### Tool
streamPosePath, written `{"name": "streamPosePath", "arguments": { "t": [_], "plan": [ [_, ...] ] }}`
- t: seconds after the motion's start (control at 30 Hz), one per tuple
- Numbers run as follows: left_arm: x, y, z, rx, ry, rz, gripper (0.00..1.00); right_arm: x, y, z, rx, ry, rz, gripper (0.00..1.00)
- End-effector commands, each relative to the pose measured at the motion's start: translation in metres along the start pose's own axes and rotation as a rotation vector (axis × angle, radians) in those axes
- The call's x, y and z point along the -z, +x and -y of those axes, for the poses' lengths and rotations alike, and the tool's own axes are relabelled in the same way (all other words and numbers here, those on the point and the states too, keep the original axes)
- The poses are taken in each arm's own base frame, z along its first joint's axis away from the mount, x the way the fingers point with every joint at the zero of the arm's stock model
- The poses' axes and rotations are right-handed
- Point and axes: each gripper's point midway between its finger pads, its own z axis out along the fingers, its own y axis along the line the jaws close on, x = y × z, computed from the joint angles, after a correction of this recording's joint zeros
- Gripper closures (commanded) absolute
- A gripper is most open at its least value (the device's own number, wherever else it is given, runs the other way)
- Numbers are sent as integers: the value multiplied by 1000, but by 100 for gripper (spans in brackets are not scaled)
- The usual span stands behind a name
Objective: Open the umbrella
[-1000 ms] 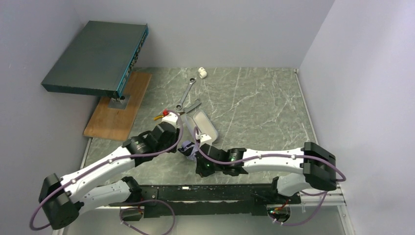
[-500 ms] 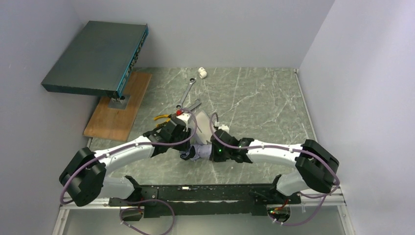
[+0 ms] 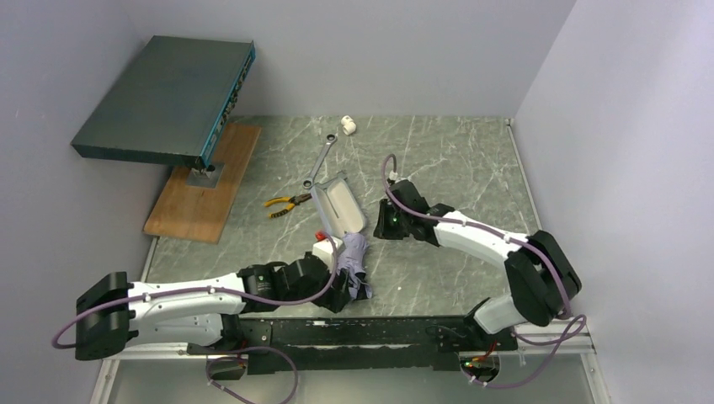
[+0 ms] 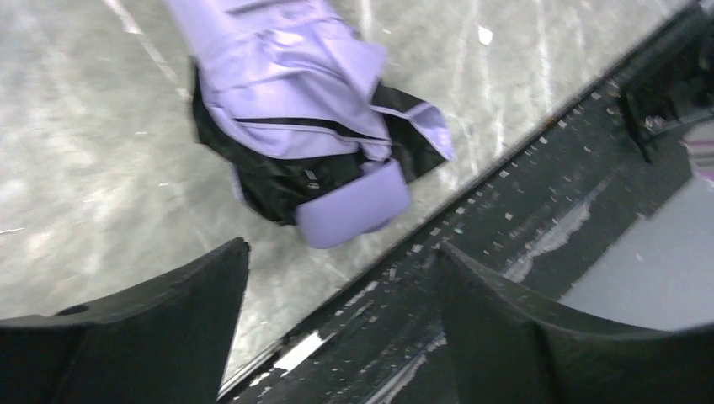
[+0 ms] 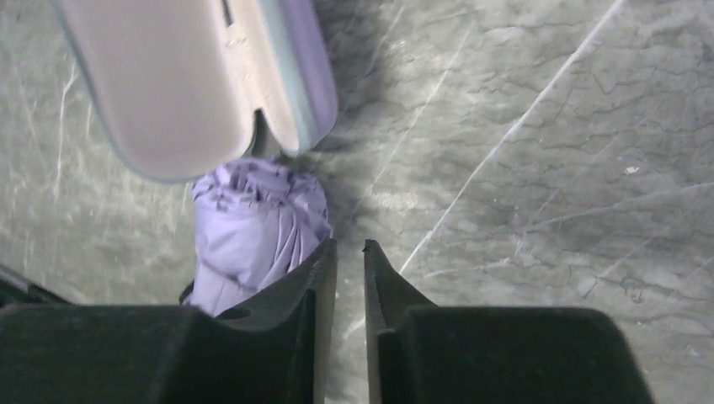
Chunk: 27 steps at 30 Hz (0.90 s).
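On the grey-green marbled table [image 3: 455, 168], seen from the top camera, the umbrella [image 3: 354, 259] lay folded as a crumpled lilac bundle near the front edge, just below the open lilac case [image 3: 339, 206]; the left gripper [image 3: 343, 296] sat low beside the bundle's near end; the right gripper [image 3: 380, 229] hovered to the right of the case, apart from the umbrella; yellow-handled pliers [image 3: 286, 204] and a steel wrench [image 3: 320, 164] lay farther back, with a wooden board [image 3: 202, 185] at the left.

From the left wrist, the umbrella [image 4: 295, 109] showed soft, pleated lilac fabric over black folds, ending in a smooth rounded lilac handle [image 4: 354, 215] that pointed towards the black rail at the table edge; the left gripper [image 4: 341, 252] stood spread wide, grasping nothing, its matte black fingers [image 4: 126, 328] on either side short of the handle.

From the right wrist, the umbrella [image 5: 253, 227] appeared as a gathered, wrinkled end touching the case [image 5: 194, 84], a hard oblong shell with a pale matte lining; the right gripper [image 5: 349, 248] was pinched nearly together around nothing, only a thin slit between its fingers [image 5: 295, 337].
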Motion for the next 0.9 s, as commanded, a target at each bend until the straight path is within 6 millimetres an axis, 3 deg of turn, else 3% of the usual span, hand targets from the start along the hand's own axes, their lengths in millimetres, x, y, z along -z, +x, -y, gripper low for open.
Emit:
{"name": "streamPosePath", "arguments": {
  "t": [0.0, 0.13, 0.23, 0.57, 0.67, 0.73, 0.87],
  "plan": [
    [18, -32, -21, 55, -174, 116, 12, 29, 1, -13, 45, -90, 18, 71],
    [33, -54, -22, 25, -206, 175, 6, 53, 12, -13, 10, -138, 35, 42],
    [37, -65, -21, 21, -213, 206, 1, 69, 19, -21, -11, -212, 38, 27],
    [9, -66, -11, 73, -30, 249, 1, 108, 9, -33, -44, -283, 99, 17],
    [6, -69, -14, 96, 2, 274, 1, 113, 13, -32, -50, -295, 101, 13],
    [3, -70, -15, 110, 23, 281, 1, 114, 16, -32, -53, -303, 95, 1],
    [-9, -59, -20, 132, 25, 249, 2, 118, 22, -30, -62, -318, 92, 0]
  ]
}}
